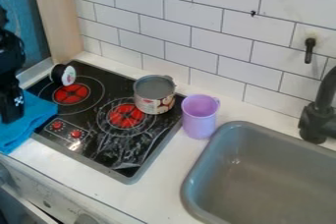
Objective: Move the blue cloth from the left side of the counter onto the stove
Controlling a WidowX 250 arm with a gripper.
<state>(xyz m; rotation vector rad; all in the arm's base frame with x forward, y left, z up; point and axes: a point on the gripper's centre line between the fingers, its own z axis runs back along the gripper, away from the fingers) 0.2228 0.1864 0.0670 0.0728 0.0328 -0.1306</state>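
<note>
On the stove (87,141) — labelled can (154,101); gripper (11,118) near blue cloth (38,114).

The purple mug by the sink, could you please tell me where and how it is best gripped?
I would pinch the near-side rim wall of the purple mug from above: it stands upright with its mouth open, and its handle sits round on the right, out of the way.
</note>
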